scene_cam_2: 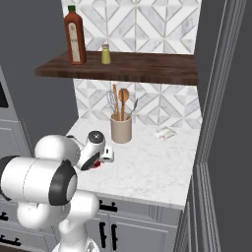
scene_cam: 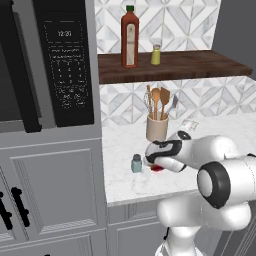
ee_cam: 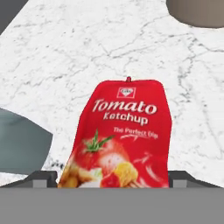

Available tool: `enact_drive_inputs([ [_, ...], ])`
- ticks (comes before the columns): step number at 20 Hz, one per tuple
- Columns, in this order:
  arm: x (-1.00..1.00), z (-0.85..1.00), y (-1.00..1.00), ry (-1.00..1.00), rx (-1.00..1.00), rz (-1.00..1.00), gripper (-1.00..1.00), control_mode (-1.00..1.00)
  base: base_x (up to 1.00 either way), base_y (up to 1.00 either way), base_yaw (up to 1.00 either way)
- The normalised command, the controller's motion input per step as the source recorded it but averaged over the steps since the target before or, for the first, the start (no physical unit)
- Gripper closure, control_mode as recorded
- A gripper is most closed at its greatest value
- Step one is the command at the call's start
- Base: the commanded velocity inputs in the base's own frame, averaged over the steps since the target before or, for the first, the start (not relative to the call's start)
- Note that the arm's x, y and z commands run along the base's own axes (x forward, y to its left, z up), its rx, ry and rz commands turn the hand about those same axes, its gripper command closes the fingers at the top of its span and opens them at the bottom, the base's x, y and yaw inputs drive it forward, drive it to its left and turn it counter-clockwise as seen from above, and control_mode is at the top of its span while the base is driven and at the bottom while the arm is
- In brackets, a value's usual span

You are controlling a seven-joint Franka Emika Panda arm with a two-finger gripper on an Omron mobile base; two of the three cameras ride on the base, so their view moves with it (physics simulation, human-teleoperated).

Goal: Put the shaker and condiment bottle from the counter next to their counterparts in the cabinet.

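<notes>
The condiment bottle (ee_cam: 122, 131) is a flat red ketchup packet lying on the white marble counter (scene_cam: 125, 185). My gripper (ee_cam: 113, 179) is low over it, and a fingertip presses against each side of its near end. A sliver of the packet (scene_cam: 157, 168) shows under the hand in the left base view, and the packet (scene_cam_2: 96, 165) shows again from the right. The teal-grey shaker (scene_cam: 136, 163) stands upright just left of the gripper (scene_cam: 156, 164), apart from it. The counterparts, a tall red bottle (scene_cam: 130, 37) and a yellow-green shaker (scene_cam: 156, 55), stand on the dark wooden cabinet shelf (scene_cam: 200, 65).
A beige crock (scene_cam: 157, 127) with wooden utensils stands just behind the hand. A black microwave (scene_cam: 65, 60) fills the tall unit on the left. A small white packet (scene_cam_2: 165, 132) lies at the back of the counter. A grey wall panel (scene_cam_2: 216, 123) bounds the right side.
</notes>
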Motion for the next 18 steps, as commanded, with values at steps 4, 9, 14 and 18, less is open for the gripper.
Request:
enact_drive_inputs([
  [4, 0.00, 0.66, -0.06, -0.02, 0.00, 0.00, 1.00, -1.00, 0.00, 0.00, 0.00],
  [9, 0.00, 0.61, -0.05, 0.00, -0.03, 0.00, 1.00, -1.00, 0.00, 0.00, 0.00],
  [14, 0.00, 0.62, -0.14, 0.00, -0.06, 0.00, 1.00, -1.00, 0.00, 0.00, 0.00],
  [18, -0.03, 0.59, -0.20, 0.00, -0.06, 0.00, 1.00, -1.00, 0.00, 0.00, 0.00],
])
